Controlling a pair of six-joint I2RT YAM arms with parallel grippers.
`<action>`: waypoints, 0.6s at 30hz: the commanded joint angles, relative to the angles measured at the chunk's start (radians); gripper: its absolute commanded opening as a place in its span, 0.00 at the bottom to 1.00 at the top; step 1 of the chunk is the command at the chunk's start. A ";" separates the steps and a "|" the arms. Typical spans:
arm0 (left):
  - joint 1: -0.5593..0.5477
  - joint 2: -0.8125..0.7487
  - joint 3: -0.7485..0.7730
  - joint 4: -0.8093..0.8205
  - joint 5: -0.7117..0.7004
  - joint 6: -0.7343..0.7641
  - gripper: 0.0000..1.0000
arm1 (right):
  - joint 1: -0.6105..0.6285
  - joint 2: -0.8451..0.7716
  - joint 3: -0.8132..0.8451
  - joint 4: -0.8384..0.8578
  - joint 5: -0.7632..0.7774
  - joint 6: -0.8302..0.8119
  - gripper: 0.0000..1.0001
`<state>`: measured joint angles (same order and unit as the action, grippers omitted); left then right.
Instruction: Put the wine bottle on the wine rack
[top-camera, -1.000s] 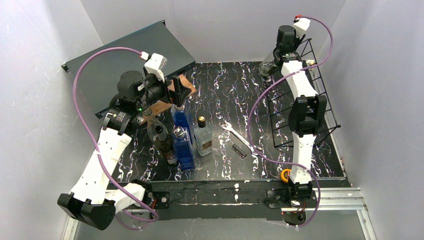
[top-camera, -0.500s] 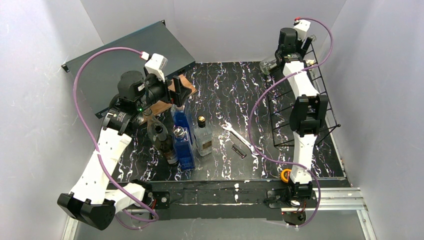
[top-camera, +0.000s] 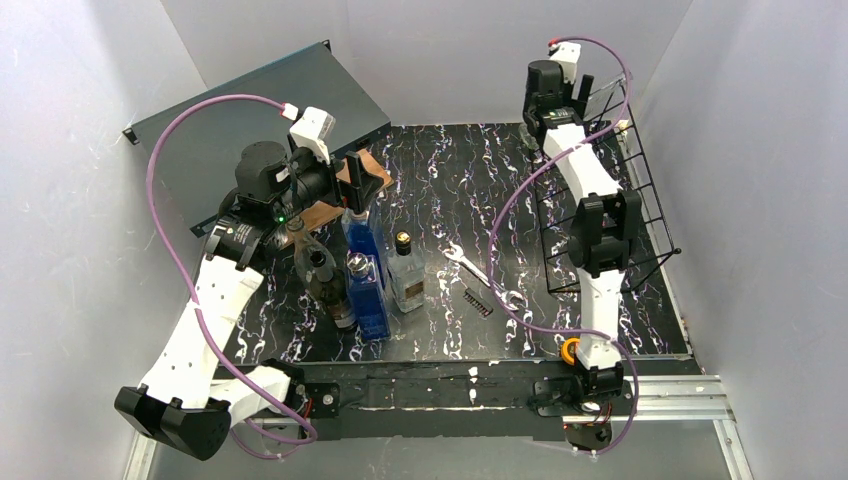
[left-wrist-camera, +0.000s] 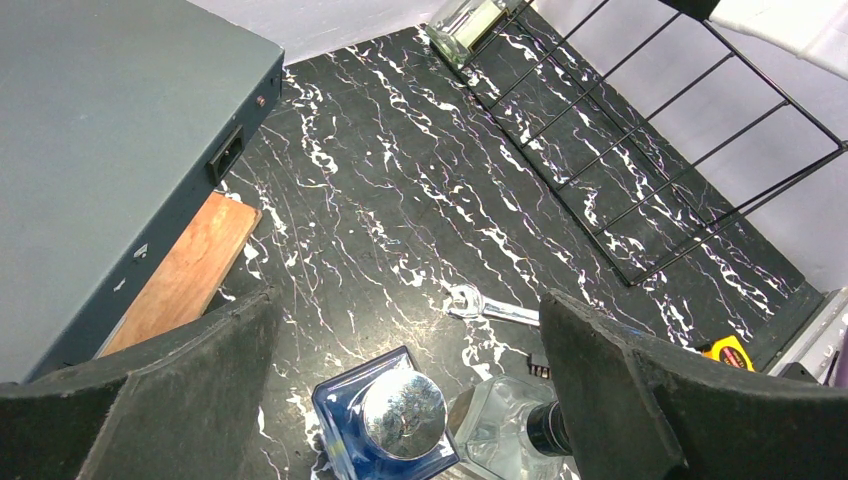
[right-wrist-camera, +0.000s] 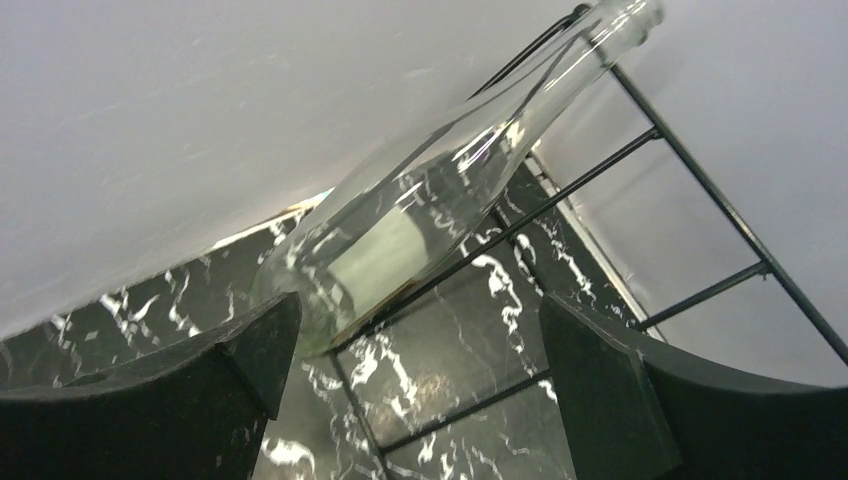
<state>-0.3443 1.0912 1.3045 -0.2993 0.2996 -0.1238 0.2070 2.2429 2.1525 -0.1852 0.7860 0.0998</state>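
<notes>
Opened the right gripper (right-wrist-camera: 420, 320) from about half open to full spread over the last second and drew it back leftward. Nearest, holding the left gripper (left-wrist-camera: 405, 330) wide and empty above the blue bottle (left-wrist-camera: 390, 420). Farther back, lying unclamped beyond the right jaws: the wine bottle (right-wrist-camera: 400, 230), slanted on the far end of the wine rack (right-wrist-camera: 765, 263), base low, neck up. Probably light, looking empty, yet rigid, slick, breakable glass. Best gripped across the broad body, not the tapering neck.
</notes>
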 joint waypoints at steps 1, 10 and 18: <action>-0.004 -0.022 0.018 0.011 0.020 -0.003 0.99 | 0.043 -0.118 -0.008 -0.055 -0.009 -0.019 0.98; -0.005 -0.033 -0.002 0.037 0.022 -0.010 0.99 | 0.109 -0.331 -0.238 -0.159 -0.245 0.063 0.99; -0.014 -0.059 -0.029 0.071 0.022 -0.017 0.99 | 0.147 -0.641 -0.610 -0.108 -0.523 0.101 0.98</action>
<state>-0.3470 1.0664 1.2942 -0.2676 0.3050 -0.1352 0.3386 1.7458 1.6676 -0.3347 0.4412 0.1665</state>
